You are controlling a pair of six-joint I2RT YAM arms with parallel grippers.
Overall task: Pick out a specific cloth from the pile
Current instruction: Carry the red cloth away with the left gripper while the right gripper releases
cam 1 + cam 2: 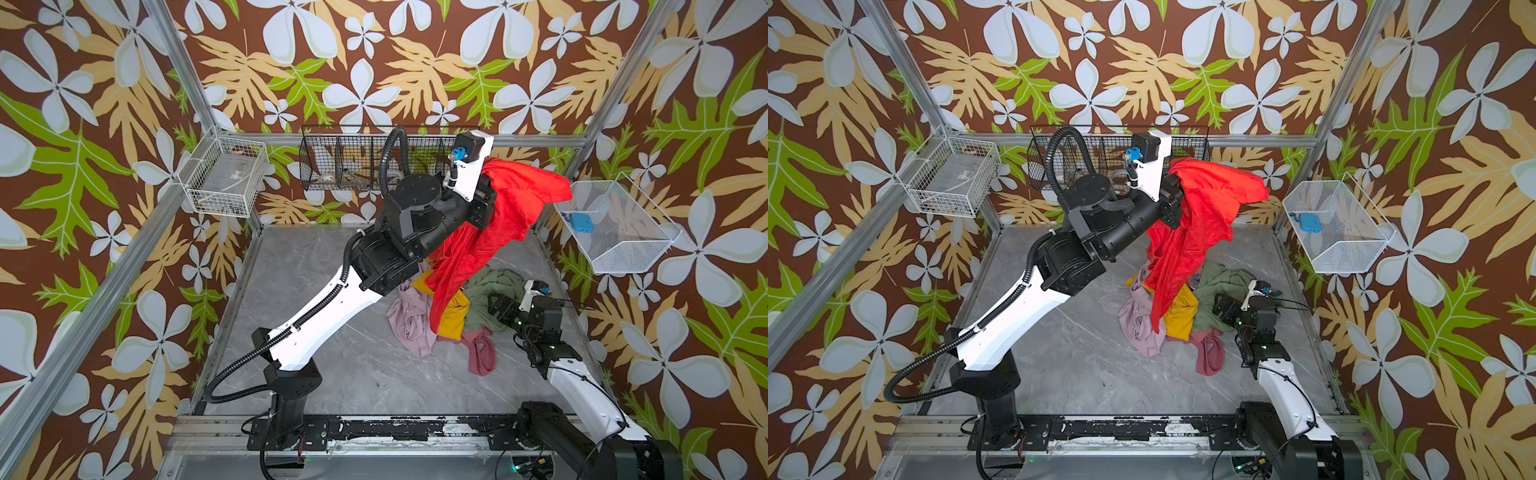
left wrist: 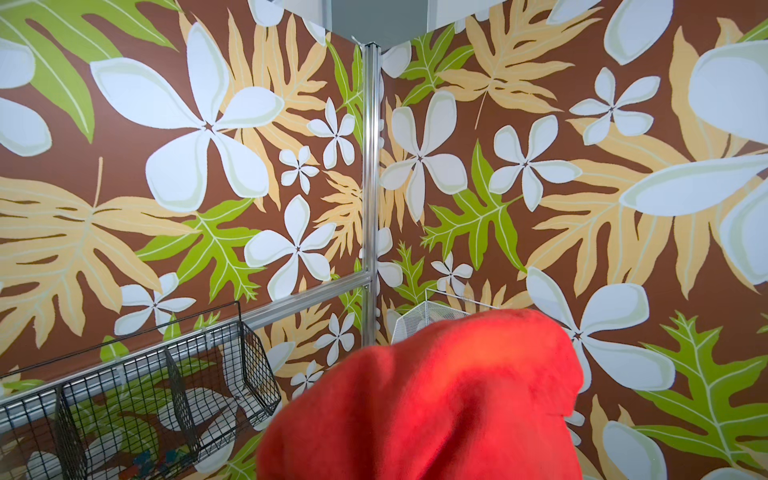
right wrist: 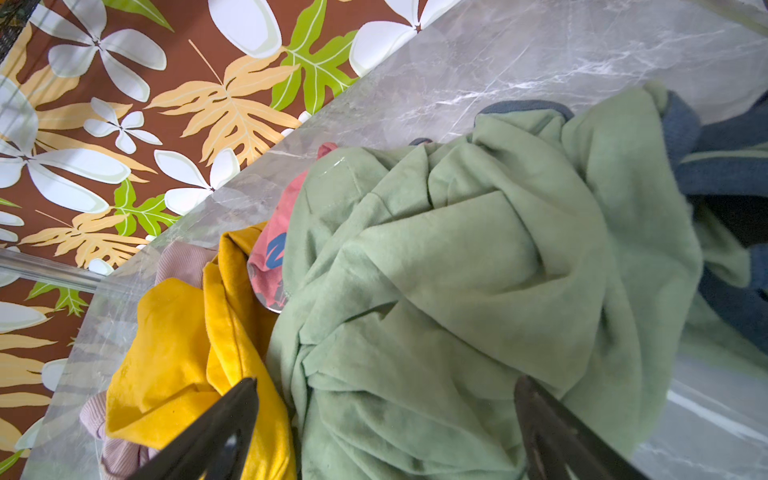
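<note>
Grey marble tabletop (image 1: pixel 332 374), loud floral walls (image 1: pixel 374 62) all round (hard to miss). My left gripper (image 1: pixel 485 203) is clenched on the cloth (image 1: pixel 515 195), holding it up high above the pile (image 1: pixel 411 320), with the tail dangling down over the yellow garment (image 1: pixel 455 318); can't tell if it touches. My right gripper (image 3: pixel 386 415) sits low at the pile's right side, jaws spread wide over the green garment (image 3: pixel 457 270), not gripping anything.

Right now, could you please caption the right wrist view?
Open right end effector poised at the olive green garment, beside the mustard yellow garment.
</note>
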